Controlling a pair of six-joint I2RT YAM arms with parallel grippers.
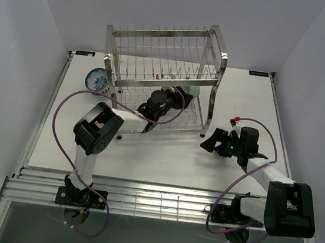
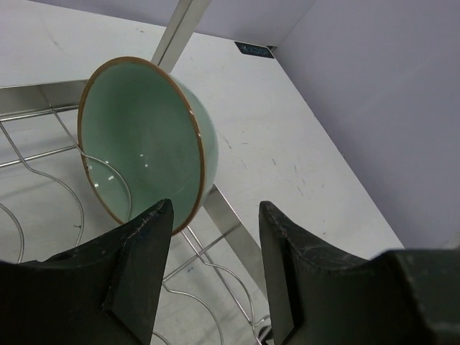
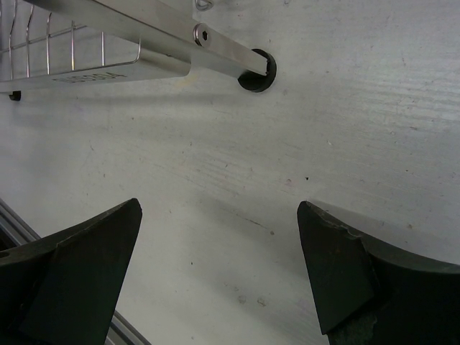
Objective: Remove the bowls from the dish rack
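Left claw (image 2: 215,215) is reaching into the lower tier of the dish rack (image 1: 165,57), jaws spread open with nothing in them. The mint green bowl (image 2: 136,136) stands on edge in the wires at the right end of that tier. Its rim is right by the tip of the left finger (image 2: 140,259), so it's off to the left of the gap rather than in it.

If it were me, I'd nudge the claw left so one finger goes inside the bowl and the other behind its wall, then pinch the rim and lift straight up before pulling out. Otherwise I reckon it snags on the wires.

Right claw (image 3: 219,215) is open too, empty, over bare worktop (image 1: 164,157) beside the rack's near right foot (image 3: 256,72).
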